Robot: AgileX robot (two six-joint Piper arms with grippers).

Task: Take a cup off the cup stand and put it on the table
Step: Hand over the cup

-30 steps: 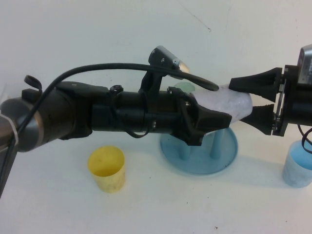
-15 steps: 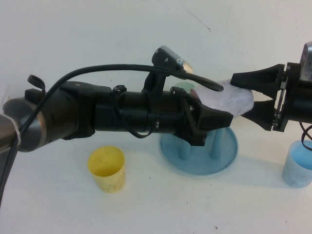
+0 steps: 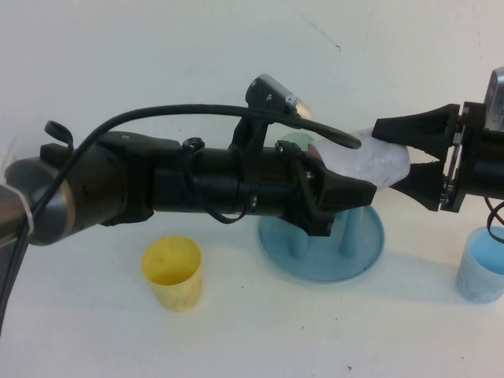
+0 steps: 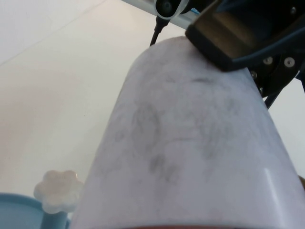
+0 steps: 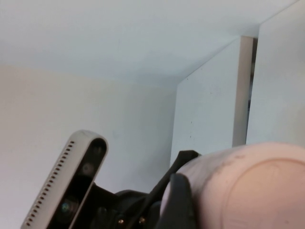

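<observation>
I see the pale pink speckled plastic cup (image 3: 378, 164) on its side, raised over the round blue pegged cup stand (image 3: 321, 242) on the white table (image 3: 157, 63).

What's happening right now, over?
Left pincer shut on cup above stand. Right pincer open around cup's far end. Nothing blocking.

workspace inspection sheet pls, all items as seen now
surface: white table, no spills seen
job's things: cup held sideways above cup stand, between both grippers
clutter: yellow cup front left, blue cup far right, green cup behind the arm
grippers: left gripper fingers pinch the cup's wall at the rim; right gripper fingers straddle its other end
cables: black cable looped over left arm
surroundings: white panel
</observation>
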